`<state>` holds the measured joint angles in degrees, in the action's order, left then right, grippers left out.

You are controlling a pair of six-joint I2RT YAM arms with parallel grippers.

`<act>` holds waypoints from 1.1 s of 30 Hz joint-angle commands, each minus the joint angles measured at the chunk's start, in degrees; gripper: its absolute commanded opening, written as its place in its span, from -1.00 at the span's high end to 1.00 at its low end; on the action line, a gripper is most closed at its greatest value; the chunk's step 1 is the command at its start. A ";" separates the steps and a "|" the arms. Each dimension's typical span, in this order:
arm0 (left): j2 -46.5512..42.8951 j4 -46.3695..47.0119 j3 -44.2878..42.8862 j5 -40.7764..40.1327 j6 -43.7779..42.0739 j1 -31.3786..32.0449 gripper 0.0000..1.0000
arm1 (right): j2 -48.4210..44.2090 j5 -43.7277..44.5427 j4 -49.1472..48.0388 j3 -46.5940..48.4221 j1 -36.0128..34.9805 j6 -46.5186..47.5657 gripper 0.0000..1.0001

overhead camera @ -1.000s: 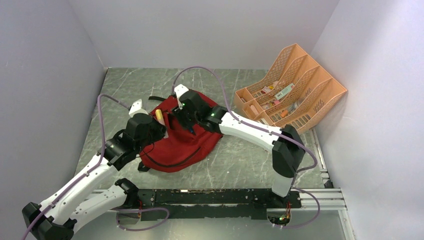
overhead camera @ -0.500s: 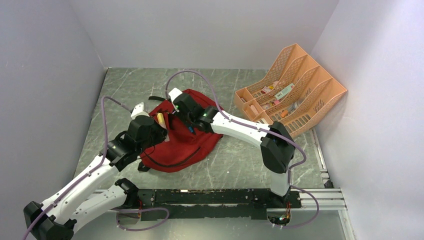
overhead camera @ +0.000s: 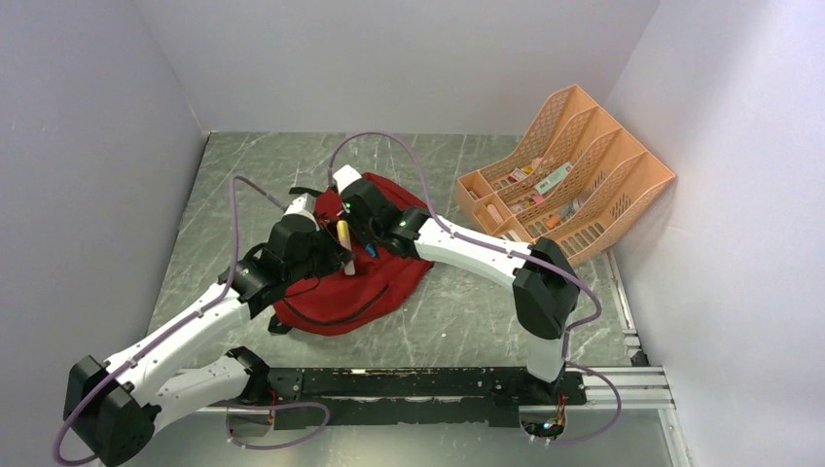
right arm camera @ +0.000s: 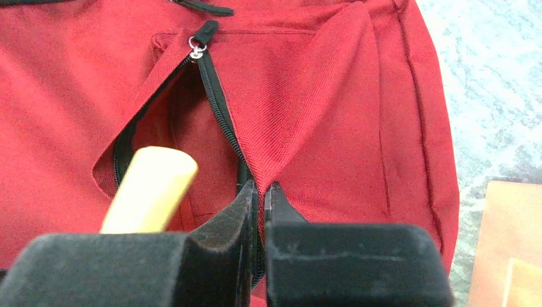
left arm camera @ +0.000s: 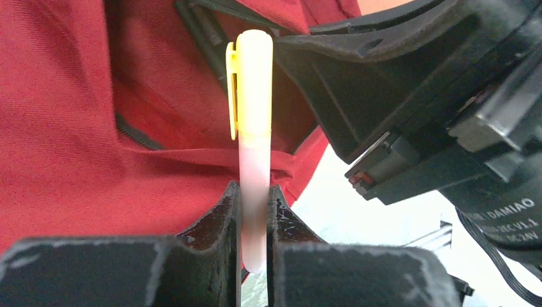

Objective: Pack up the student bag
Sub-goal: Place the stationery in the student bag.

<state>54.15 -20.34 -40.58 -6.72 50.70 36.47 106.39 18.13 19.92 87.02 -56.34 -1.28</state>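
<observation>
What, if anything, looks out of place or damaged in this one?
Nothing stands out. The right gripper pinches the bag at the edge of its pocket, holding it open, and the left gripper holds a yellow-capped marker by the opening. Nothing spilled or torn.

Dark-red soft fabric backpack [overhead camera: 336, 297]: plain red weave, no print. Its zipper tape [right arm camera: 217, 96] black, pull [right arm camera: 197, 46] silver. Slim plastic highlighter pen [left arm camera: 254, 160]: translucent pale pink barrel, yellow cap and clip. My left gripper [left arm camera: 254, 211], my right gripper [right arm camera: 261, 192]: matte black fingers, grey scuffs. My arm links [overhead camera: 477, 255] white, joints black, cables [overhead camera: 381, 134] purple. Peach plastic mesh desk organiser [overhead camera: 584, 185], 2 o'clock on table: open lattice pattern. Stone-look table [overhead camera: 467, 311]: grey-green, pale marble veining.
</observation>
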 commanded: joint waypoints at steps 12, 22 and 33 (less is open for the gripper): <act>6.74 13.14 2.04 19.98 2.44 -7.87 0.90 | -4.28 -2.52 -5.99 -2.72 0.26 -5.08 1.00; 6.98 13.66 5.65 21.62 4.06 -8.23 0.90 | -4.35 -3.82 -6.48 -2.91 0.33 -5.88 1.00; 11.59 17.47 3.00 27.72 4.40 -13.97 0.90 | -5.49 -4.84 -6.83 -4.46 0.35 -6.70 1.00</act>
<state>63.37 -6.72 -34.81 16.21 54.78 24.73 103.79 14.57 16.10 83.07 -55.83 -6.72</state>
